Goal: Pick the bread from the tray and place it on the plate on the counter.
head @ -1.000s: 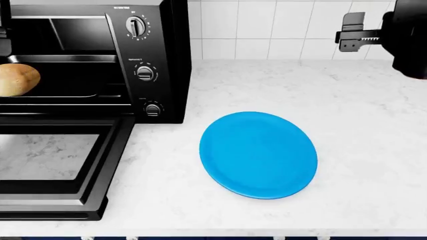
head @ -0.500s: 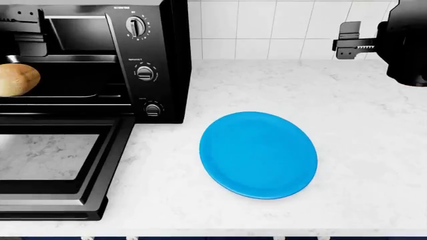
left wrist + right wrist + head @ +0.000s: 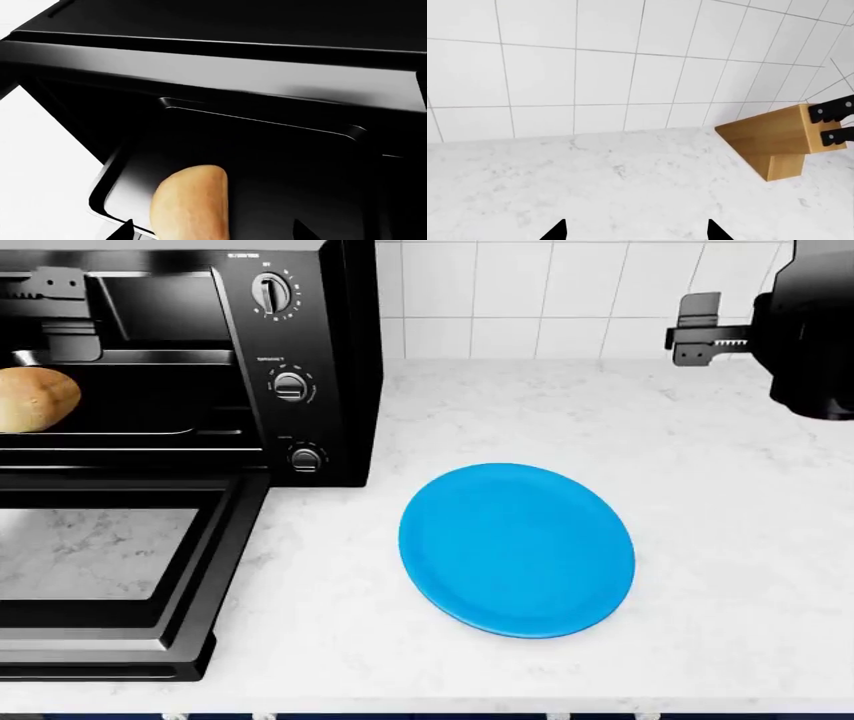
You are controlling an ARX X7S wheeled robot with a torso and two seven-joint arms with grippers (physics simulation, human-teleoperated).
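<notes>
The bread [image 3: 34, 398], a golden-tan roll, lies on the thin tray [image 3: 147, 432] inside the black toaster oven. My left gripper [image 3: 60, 330] hangs just above the roll at the oven's mouth. In the left wrist view its open gripper [image 3: 212, 232] has both tips wide apart, with the bread [image 3: 190, 205] showing between them on the dark tray [image 3: 127, 175]. The blue plate [image 3: 518, 548] lies bare on the white counter [image 3: 747, 500]. Far right, my right gripper [image 3: 687, 332] is held high and open [image 3: 635, 232], holding nothing, over the counter [image 3: 627, 180].
The toaster oven [image 3: 287, 360] stands at the left with its glass door [image 3: 120, 570] folded down flat over the counter's front. A wooden knife block [image 3: 777, 137] sits by the tiled back wall [image 3: 594, 75].
My left gripper has come in from the left edge and now sits above the bread. The right gripper has shifted only slightly. Bread and plate have not moved.
</notes>
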